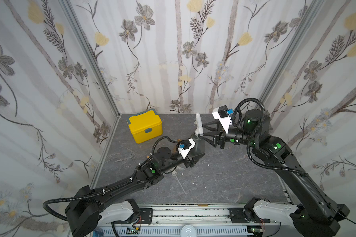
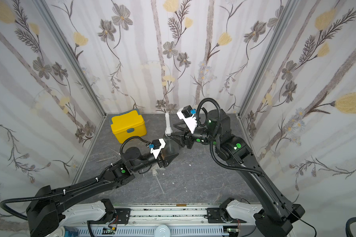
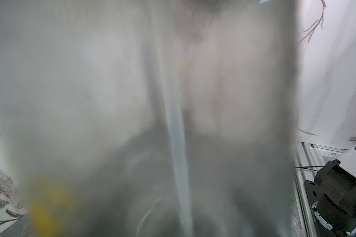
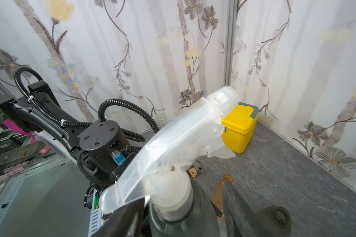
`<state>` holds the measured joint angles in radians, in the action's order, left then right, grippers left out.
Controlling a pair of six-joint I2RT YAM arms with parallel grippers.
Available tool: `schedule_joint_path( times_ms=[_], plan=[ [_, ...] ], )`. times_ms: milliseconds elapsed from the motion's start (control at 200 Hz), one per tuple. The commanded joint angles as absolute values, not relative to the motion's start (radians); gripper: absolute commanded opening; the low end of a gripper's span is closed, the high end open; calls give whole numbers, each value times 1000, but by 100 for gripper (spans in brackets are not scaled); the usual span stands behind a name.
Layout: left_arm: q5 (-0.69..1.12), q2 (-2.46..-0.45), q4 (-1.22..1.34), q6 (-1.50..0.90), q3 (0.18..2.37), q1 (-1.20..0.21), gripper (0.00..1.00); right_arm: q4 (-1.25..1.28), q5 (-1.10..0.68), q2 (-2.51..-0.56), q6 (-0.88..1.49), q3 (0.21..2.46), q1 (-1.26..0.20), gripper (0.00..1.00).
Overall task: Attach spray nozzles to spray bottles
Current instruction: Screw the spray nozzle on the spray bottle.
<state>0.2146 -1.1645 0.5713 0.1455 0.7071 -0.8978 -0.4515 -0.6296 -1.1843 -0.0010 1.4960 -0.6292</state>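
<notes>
My left gripper (image 1: 198,155) (image 2: 171,155) is shut on the lower body of a smoky grey spray bottle (image 1: 198,146) (image 2: 170,146) and holds it upright. That bottle fills the left wrist view (image 3: 111,82), with a clear dip tube (image 3: 179,143) running down inside it. A clear-whitish spray nozzle (image 1: 199,122) (image 2: 167,122) (image 4: 185,131) sits on the bottle's neck. My right gripper (image 1: 202,131) (image 2: 172,131) (image 4: 183,195) stands open, with a finger (image 4: 236,207) on either side of the nozzle's collar and a gap showing beside it.
An amber bottle (image 4: 218,190) stands behind the held one, and another grey bottle (image 4: 275,215) lies nearby. A loose clear nozzle (image 1: 175,174) (image 2: 155,173) lies on the table by my left arm. Small scissors (image 1: 125,157) lie left of it, and a yellow box (image 1: 145,128) stands at the back left.
</notes>
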Motion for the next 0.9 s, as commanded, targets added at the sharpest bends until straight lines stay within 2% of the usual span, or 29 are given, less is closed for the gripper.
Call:
schedule_joint_path(
  times_ms=[0, 125, 280, 445, 694, 814, 894],
  plan=[
    [233, -1167, 593, 142, 716, -897, 74, -389, -702, -1196, -12, 1501, -629, 51],
    [226, -1172, 589, 144, 719, -897, 74, -363, -681, -1206, 14, 1486, -630, 35],
    [210, -1175, 589, 147, 721, -897, 74, -343, -657, -1196, 37, 1438, -638, 30],
    [199, -1176, 589, 145, 722, -897, 74, -324, -537, -1168, 57, 1381, -683, 27],
    [141, -1183, 595, 143, 722, -896, 74, -208, -99, -1110, 173, 1250, -813, 22],
    [110, -1187, 604, 140, 719, -897, 74, -165, 189, -1114, 225, 1219, -939, 20],
    [95, -1189, 610, 140, 718, -895, 74, -126, 306, -1131, 224, 1214, -1015, 21]
  ],
)
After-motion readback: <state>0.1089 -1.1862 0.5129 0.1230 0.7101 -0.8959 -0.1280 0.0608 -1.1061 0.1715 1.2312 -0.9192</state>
